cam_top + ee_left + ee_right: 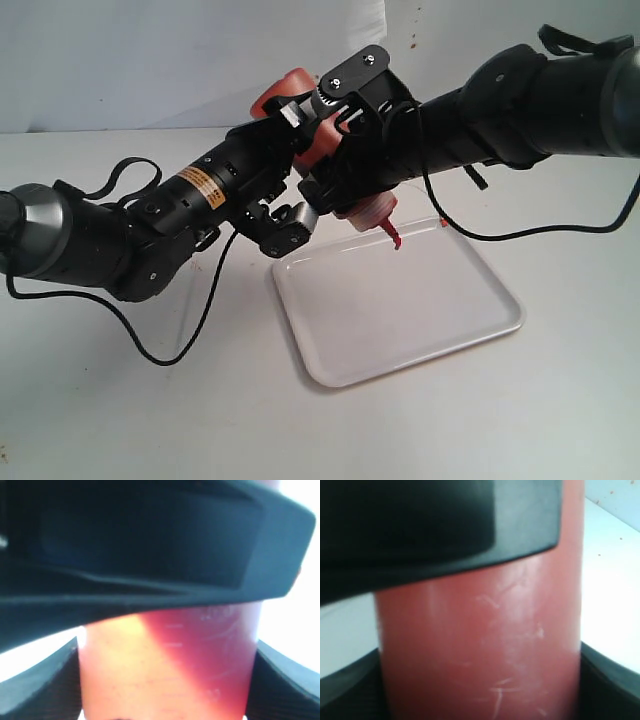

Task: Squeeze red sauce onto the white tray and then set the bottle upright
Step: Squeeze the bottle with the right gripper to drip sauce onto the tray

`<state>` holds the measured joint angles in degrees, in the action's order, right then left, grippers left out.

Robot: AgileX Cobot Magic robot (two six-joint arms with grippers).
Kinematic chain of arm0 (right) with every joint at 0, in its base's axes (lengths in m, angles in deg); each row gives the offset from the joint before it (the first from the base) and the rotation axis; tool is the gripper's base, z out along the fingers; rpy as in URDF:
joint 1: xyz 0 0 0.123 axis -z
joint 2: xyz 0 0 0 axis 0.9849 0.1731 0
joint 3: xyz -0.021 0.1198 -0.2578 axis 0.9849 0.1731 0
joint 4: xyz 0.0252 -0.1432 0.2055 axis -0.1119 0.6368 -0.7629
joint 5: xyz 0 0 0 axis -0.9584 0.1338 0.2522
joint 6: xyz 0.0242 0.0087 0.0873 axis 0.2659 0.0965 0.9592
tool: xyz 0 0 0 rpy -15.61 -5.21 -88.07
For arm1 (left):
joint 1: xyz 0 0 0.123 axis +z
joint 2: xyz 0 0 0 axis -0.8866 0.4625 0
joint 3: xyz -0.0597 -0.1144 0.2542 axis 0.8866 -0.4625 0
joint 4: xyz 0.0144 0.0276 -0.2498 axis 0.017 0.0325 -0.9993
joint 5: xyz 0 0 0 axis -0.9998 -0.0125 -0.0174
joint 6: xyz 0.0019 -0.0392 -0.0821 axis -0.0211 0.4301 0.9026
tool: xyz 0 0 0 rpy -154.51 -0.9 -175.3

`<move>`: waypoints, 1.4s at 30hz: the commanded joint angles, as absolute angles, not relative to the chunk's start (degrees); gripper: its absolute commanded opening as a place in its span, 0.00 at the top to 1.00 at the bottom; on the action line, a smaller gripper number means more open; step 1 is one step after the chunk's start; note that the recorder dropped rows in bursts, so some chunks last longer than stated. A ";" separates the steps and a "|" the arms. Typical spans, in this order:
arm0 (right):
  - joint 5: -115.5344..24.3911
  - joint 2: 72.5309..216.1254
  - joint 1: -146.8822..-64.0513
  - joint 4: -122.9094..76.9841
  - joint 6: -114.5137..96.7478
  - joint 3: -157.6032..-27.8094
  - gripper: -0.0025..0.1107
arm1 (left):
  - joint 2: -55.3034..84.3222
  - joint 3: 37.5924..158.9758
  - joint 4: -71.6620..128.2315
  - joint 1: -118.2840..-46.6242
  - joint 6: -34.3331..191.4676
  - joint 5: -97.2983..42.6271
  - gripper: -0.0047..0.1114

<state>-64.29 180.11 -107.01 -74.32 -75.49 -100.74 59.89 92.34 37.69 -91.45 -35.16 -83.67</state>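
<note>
The bottle (372, 212) hangs tilted above the far edge of the white tray (440, 320), base up by the wall, with its red nozzle (394, 238) pointing down at the tray. My left gripper (298, 150) and my right gripper (340, 140) are both shut on its body and hide most of it. In the left wrist view the orange-red bottle (170, 670) fills the gap between the fingers (40, 685). The right wrist view shows the dark-red bottle (480, 655) pressed between the fingers (610, 685). A small red sauce spot shows at the tray's far right corner.
The tray lies on a white table (150, 420) backed by a pale wall (150, 60). Black cables (170, 350) from the left arm trail on the table left of the tray. The right arm's cable (520, 235) hangs over the tray's far right corner.
</note>
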 commanded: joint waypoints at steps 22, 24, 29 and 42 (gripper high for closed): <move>-61.10 180.89 -106.91 -74.99 -75.46 -101.23 0.25 | 59.95 92.50 38.10 -91.73 -34.39 -96.07 0.96; -61.01 180.89 -106.91 -74.99 -75.46 -101.23 0.26 | 59.95 92.50 38.25 -91.73 -34.39 -96.69 0.96; -59.99 180.89 -106.91 -74.99 -75.46 -101.23 0.31 | 59.95 92.50 38.84 -91.73 -34.39 -97.30 0.96; -60.66 180.89 -106.91 -73.65 -75.27 -101.23 0.98 | 59.95 92.50 38.95 -91.73 -34.39 -97.30 0.96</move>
